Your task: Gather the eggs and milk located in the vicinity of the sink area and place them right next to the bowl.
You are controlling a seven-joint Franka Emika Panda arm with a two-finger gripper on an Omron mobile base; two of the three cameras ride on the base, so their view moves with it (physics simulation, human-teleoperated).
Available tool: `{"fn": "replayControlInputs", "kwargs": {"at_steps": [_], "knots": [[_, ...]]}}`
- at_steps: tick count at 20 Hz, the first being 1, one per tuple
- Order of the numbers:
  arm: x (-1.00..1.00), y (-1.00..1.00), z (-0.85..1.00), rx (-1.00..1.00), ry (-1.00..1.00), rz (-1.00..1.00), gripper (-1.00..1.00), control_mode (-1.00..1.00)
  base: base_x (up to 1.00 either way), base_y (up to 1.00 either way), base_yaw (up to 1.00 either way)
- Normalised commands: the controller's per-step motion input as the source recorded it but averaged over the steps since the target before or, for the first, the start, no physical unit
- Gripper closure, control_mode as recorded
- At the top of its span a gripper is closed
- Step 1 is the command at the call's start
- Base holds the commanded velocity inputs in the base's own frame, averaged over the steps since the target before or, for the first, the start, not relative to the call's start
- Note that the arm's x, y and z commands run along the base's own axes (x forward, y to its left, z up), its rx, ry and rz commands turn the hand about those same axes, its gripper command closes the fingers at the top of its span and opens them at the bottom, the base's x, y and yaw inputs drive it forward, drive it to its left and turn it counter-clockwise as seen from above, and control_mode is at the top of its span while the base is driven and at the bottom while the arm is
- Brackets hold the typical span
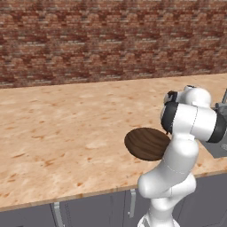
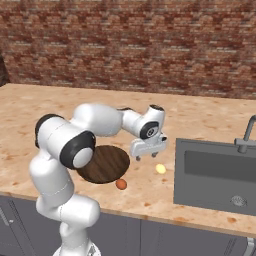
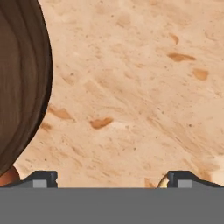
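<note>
The end effector (image 2: 148,153) hovers spread and empty just beside the bowl (image 2: 104,164). The pale egg (image 2: 160,169) and brown egg (image 2: 121,184) lie on the table (image 2: 200,120) near the bowl. They look light, smooth, rollable and fragile; a gentle pinch across the middle seems best.

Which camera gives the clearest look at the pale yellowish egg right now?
The right base view: the pale yellowish egg lies whole on the counter, between the bowl and the sink. In the hand view only a sliver shows at the bottom edge beside a fingertip. In the left base view I cannot make it out.
</note>
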Motion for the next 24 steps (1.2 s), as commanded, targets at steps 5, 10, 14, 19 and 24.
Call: {"fn": "replayControlInputs", "kwargs": {"at_steps": [5,10,14,19,24], "knots": [[0.00,-0.02,0.30,-0.01,0.00,0.00,-1.00,-1.00,0.00,0.00,0.00],[-0.04,-0.18,0.19,0.00,0.00,-0.02,-1.00,-1.00,0.00,0.00,0.00],[-0.20,-0.29,0.11,0.00,0.00,-0.07,-1.00,-1.00,0.00,0.00,0.00],[-0.16,-0.30,-0.01,0.00,0.00,-0.10,-1.00,-1.00,0.00,0.00,0.00],[0.00,-0.18,-0.06,0.00,0.00,-0.04,-1.00,-1.00,0.00,0.00,0.00]]}}
